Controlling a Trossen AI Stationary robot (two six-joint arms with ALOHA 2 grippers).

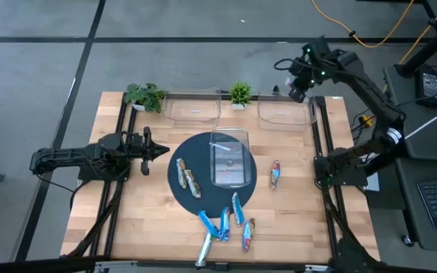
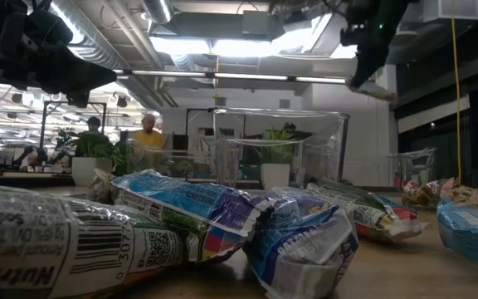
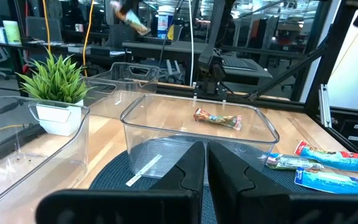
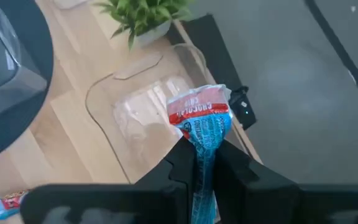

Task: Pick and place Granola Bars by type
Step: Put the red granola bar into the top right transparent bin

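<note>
Several wrapped granola bars lie flat on the near half of the table: blue ones (image 1: 220, 224), a brown pair (image 1: 188, 180) on the dark round mat, and a red-brown one (image 1: 275, 174). My right gripper (image 1: 298, 92) hangs high over the far right clear bin (image 1: 285, 114), shut on a blue bar with a red end (image 4: 199, 124). The low view shows that bar (image 2: 373, 90) in the air. My left gripper (image 1: 161, 149) waits shut at the mat's left edge, its fingers (image 3: 205, 168) pointing at the centre bin (image 3: 197, 124). My right gripper pinches the blue-and-red bar between its two fingers (image 4: 178, 169), at the blue part (image 4: 201, 155) back from the red end. The fingers lie along the bar, and the red end (image 4: 197, 112) sticks out past the fingertips. The bar is lifted clear, above the far right bin.
Three clear bins: one on the dark mat (image 1: 229, 157), two along the far edge (image 1: 192, 108). Small green potted plants (image 1: 144, 95) (image 1: 240, 92) stand at the far edge. Black rails run along both table sides. People show in the room behind.
</note>
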